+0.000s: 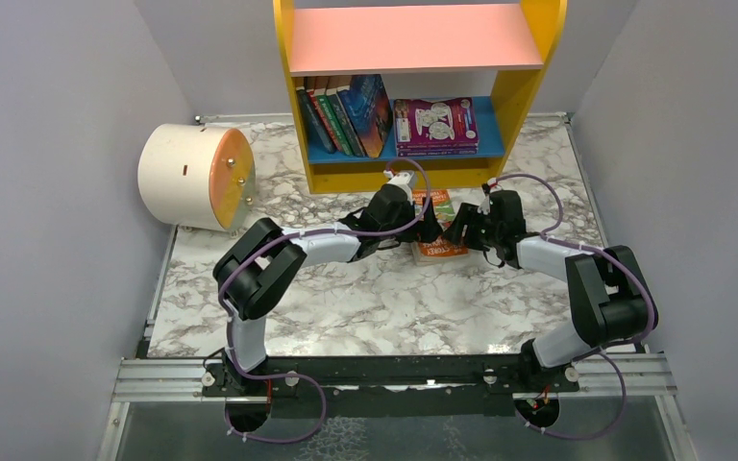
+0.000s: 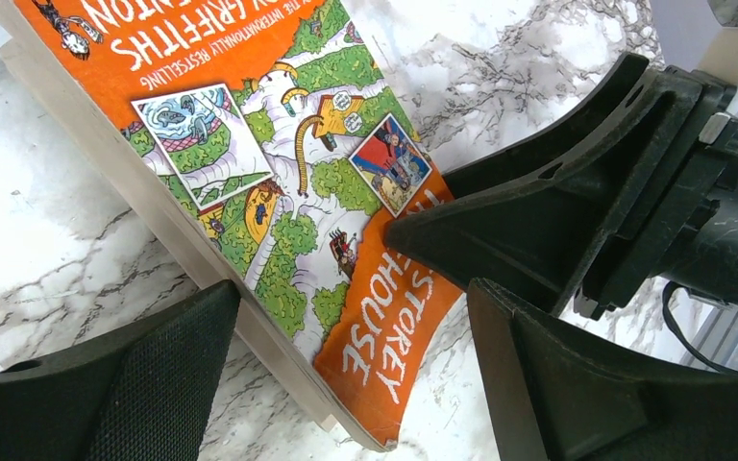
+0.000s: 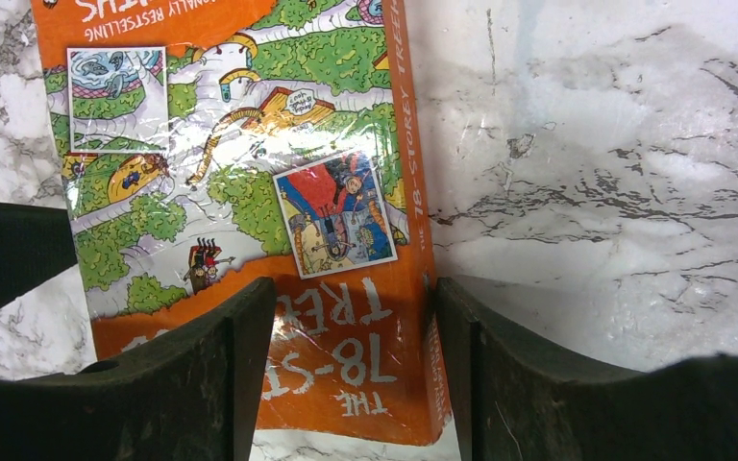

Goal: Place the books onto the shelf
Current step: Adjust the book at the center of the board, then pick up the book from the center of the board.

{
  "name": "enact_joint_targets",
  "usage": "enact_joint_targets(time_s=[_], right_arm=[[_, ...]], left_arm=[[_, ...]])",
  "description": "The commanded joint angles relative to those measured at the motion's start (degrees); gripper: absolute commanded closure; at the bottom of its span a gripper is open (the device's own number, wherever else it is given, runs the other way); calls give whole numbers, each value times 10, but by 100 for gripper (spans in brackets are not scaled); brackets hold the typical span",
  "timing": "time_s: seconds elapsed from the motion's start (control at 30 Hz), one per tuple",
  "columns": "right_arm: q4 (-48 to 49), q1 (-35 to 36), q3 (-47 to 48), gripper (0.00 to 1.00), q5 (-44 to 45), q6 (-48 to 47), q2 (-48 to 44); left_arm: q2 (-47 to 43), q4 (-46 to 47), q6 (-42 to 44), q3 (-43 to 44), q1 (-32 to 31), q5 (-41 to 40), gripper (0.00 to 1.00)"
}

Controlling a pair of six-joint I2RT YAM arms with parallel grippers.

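A cream cylinder (image 1: 184, 173) with an orange end lies on its side at the far left corner of the marble table (image 1: 384, 307). Grey walls (image 1: 48, 211) stand around it.

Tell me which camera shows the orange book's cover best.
The right wrist view: the orange book lies nearly square-on and fills much of the frame, its pictures and title lettering sharp. The left wrist view shows it close but steeply slanted. The top view shows only a small, partly hidden patch.
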Motion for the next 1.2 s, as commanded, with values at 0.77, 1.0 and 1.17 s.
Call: enact_joint_targets(time_s=[0.77, 1.0, 1.17], right_arm=[[63, 8, -31, 43, -108, 4, 26], [63, 8, -33, 44, -107, 3, 28], [65, 9, -34, 44, -106, 4, 32]], left_arm=[[53, 69, -20, 45, -6, 43, 20], [32, 68, -18, 45, -6, 45, 21], [12, 67, -18, 29, -6, 42, 21]])
